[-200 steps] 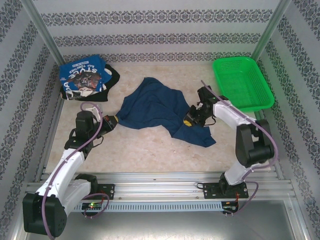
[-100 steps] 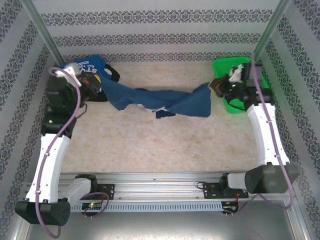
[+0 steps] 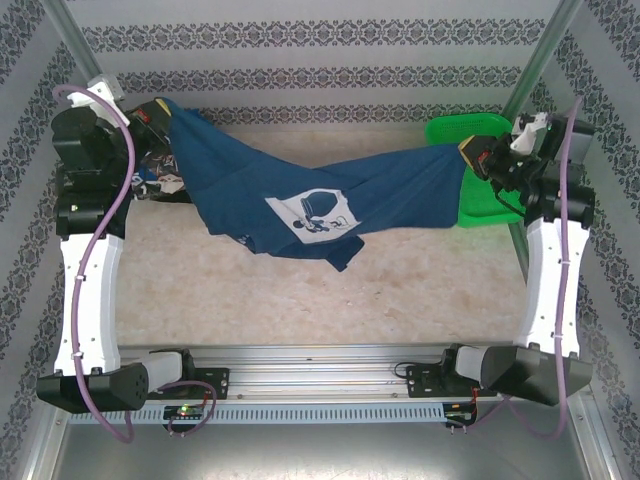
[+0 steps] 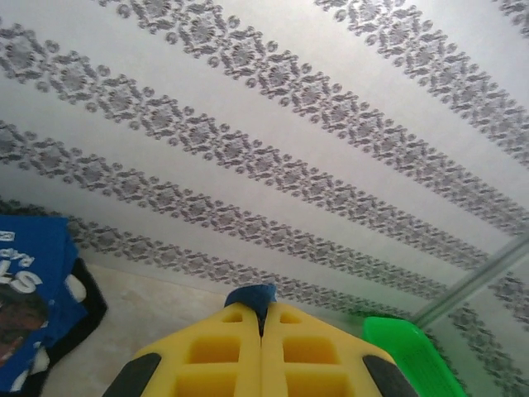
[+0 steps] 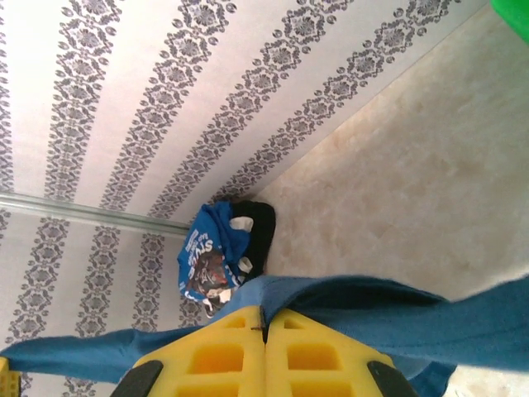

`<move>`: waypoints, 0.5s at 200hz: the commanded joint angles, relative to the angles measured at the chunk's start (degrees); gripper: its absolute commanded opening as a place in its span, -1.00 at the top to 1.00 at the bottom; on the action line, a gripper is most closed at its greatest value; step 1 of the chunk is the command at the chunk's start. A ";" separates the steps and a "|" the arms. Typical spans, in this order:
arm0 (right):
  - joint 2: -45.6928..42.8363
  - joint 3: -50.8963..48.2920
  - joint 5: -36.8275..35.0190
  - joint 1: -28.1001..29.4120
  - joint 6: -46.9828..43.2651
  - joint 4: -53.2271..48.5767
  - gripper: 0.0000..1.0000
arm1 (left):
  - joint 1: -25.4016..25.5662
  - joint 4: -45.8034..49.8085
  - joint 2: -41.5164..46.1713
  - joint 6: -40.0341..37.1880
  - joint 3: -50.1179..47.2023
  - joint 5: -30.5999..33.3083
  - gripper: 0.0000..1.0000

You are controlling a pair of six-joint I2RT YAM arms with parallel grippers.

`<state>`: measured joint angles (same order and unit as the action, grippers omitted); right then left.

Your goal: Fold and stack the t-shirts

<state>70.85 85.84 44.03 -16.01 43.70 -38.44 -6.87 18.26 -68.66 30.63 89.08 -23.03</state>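
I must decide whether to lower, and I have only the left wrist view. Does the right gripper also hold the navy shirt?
Observer: Yes. The right gripper is shut on the navy t-shirt's other end.
Operator: Does the print show?
Observer: Yes, the white print faces up in the sagging middle.
Operator: Where is that gripper?
Observer: Raised, at the green basket's left edge in the top view.
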 commanded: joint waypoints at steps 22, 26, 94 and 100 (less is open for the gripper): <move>-7.15 -24.59 -2.11 2.50 -0.90 5.11 1.00 | -0.04 -13.66 6.62 13.17 -20.01 -7.29 1.00; -7.94 -26.73 -3.66 3.11 -1.54 4.73 1.00 | 0.14 -14.01 7.44 13.99 -22.61 -7.49 1.00; -11.01 -50.38 -18.49 14.23 -4.63 -2.21 1.00 | 2.83 -4.44 22.77 17.02 -53.06 -3.55 1.00; -10.38 -50.95 -19.24 14.74 -4.47 -2.95 1.00 | 2.83 -3.93 23.32 16.92 -54.31 -3.27 1.00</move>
<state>59.42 37.34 30.83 -3.20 40.82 -37.82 -4.49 12.08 -49.23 45.89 37.82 -27.88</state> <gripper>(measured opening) 0.064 0.050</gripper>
